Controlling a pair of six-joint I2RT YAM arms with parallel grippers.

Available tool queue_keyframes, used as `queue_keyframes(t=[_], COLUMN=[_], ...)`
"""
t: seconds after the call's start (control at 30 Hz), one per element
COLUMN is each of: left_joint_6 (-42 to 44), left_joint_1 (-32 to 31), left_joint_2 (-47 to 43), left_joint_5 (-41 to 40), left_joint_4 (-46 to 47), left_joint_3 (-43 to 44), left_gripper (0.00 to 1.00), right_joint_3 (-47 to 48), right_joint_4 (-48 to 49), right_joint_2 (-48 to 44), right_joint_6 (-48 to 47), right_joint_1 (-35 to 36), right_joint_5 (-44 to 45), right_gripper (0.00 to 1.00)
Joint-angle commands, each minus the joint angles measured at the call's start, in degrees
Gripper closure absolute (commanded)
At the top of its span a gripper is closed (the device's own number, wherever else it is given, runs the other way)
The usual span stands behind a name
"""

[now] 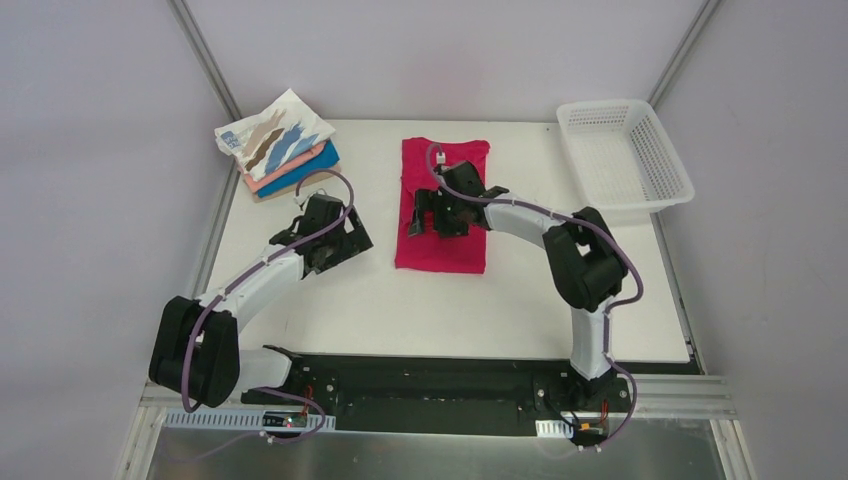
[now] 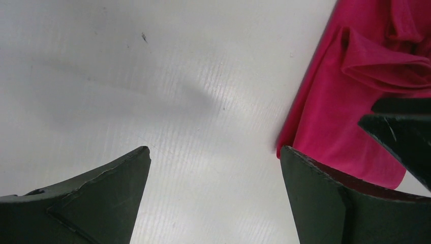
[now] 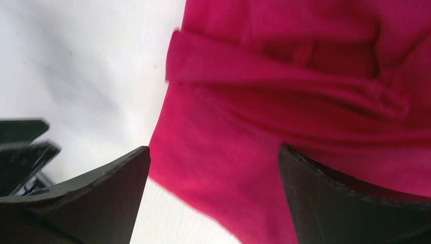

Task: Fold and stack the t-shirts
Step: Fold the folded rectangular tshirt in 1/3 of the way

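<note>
A crimson-pink t-shirt (image 1: 443, 252) lies in a long folded strip at the table's middle, also in the left wrist view (image 2: 345, 117) and the right wrist view (image 3: 264, 122). My right gripper (image 1: 430, 218) hovers open over the strip's left edge (image 3: 214, 150), holding nothing. Just left of the shirt, my left gripper (image 1: 350, 242) stands open above bare table (image 2: 213, 152). At the back left sits a stack of folded t-shirts (image 1: 278, 145): a white one with tan and blue streaks on top, with salmon, blue and tan ones under it.
A white mesh basket (image 1: 625, 155) stands at the back right corner. The white table (image 1: 400, 310) is walled by grey panels at the back and both sides. A finger of the right gripper (image 2: 401, 132) shows in the left wrist view.
</note>
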Motion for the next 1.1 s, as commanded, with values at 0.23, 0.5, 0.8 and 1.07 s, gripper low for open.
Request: queue_keyframes(t=[0.23,0.5,0.8,1.07], left_joint_6=[-1.2,-1.5,-2.5,-3.4], left_joint_1=[0.5,0.5,0.5,0.0], left_joint_2=[-4.3,-2.8,7.3,20.1], left_joint_5=[0.2,3.1,14.7,23.1], left_joint_4=[-0.5,0.0,11.2,17.4], left_joint_3=[-2.8,-2.5,1.0,5.7], left_gripper=[0.01,0.01,0.01,0.14], right_joint_3=[22.6,34.8,-7.4,-29.6], right_joint_4=[0.9,-3.2,5.5,8.2], right_joint_2=[12.0,12.9,-17.9,-28.0], right_joint_6=[-5.1,-1.3,12.5,21.4], right_joint_1=[-1.5,-4.0,-8.0,-14.1], right_joint_5=[15.2,9.0,14.0,-1.0], right_gripper=[0.0,0.0,0.0,0.01])
